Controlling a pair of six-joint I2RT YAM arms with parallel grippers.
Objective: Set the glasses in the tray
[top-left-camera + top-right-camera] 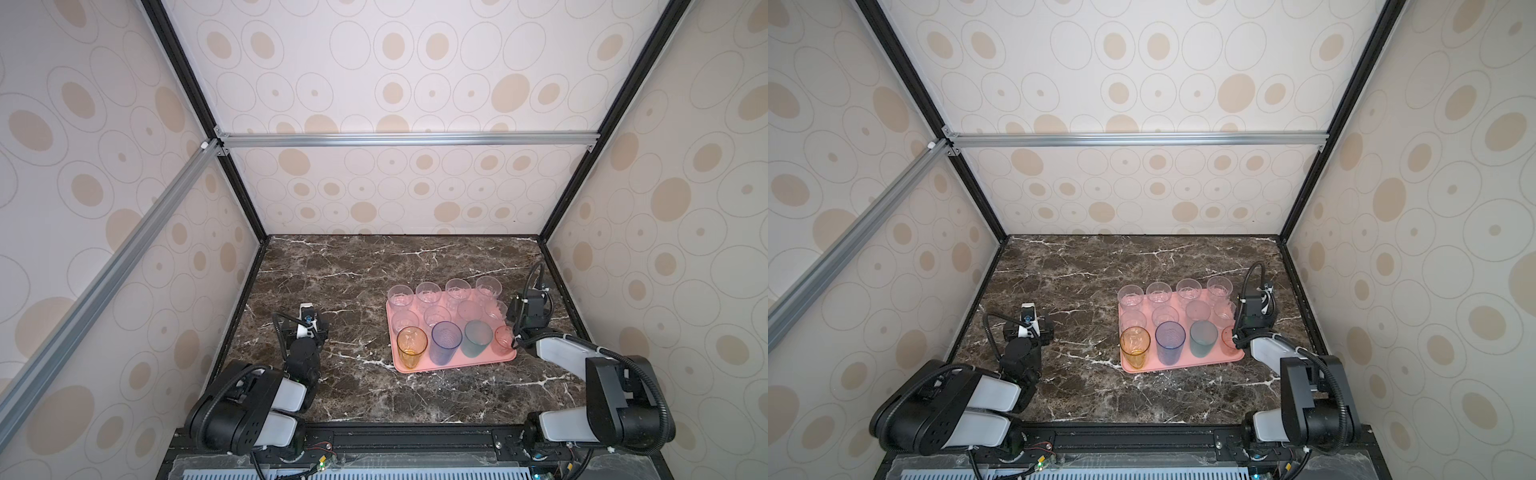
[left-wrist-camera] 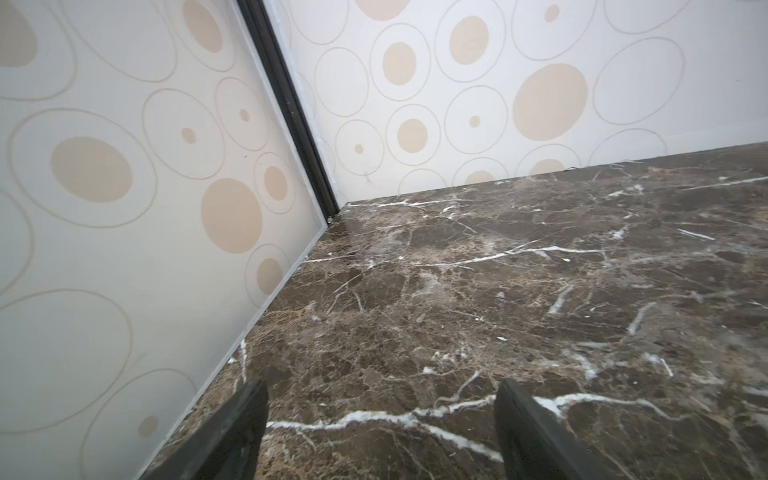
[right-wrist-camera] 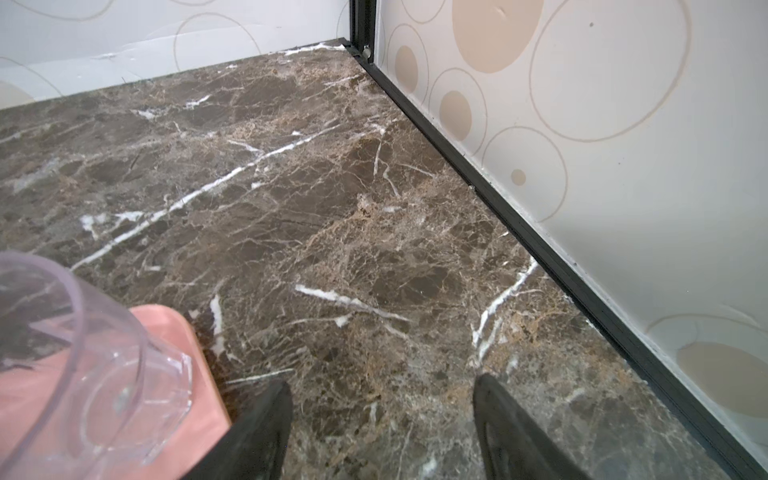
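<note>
Pincer on left (image 2: 381, 390) is hanging wide open, empty, over bare desk (image 2: 457, 291). Pincer on right (image 3: 382, 384) is gaping empty just beside tray (image 1: 490, 359); glasses (image 1: 446, 336) are all standing inside it. Best pulling away sideways, not brushing nearest clear glass (image 3: 104, 374).

Black-jointed left arm (image 1: 249, 399) and right arm (image 1: 606, 386), pale grey shells (image 1: 561, 349), ribbed black cables (image 1: 528, 279), left hand (image 2: 382, 384) with dark tapered fingers (image 2: 232, 436)
</note>
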